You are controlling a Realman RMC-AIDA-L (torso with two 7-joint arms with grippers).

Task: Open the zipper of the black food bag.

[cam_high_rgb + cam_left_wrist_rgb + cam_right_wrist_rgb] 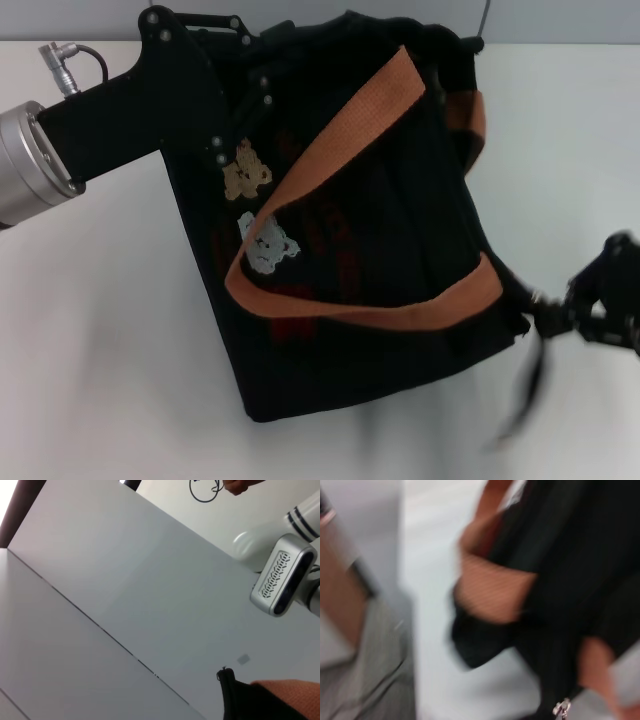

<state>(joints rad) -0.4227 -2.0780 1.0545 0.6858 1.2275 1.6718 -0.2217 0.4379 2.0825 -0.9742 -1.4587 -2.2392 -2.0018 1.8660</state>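
The black food bag [400, 200] is held up at its far edge over the white table [100, 350], bear patches [247, 172] facing up. One of its two rust-orange handles [330, 150] crosses the face. My left gripper [240, 110] grips the bag's raised far edge, black on black. The left wrist view shows a bag corner [245, 702] with orange webbing [285, 690]. My right gripper [548, 315] is at the bag's near right corner, with a dark blurred strip [528, 390] hanging below it. A small silver pull [562, 708] shows in the right wrist view; I cannot tell which zipper it belongs to.
Bare table [560, 130] surrounds the bag on all sides. A wall panel [150, 570] rises behind the table. A silver and white robot part [280, 575] and a black cable loop [202, 492] show in the left wrist view.
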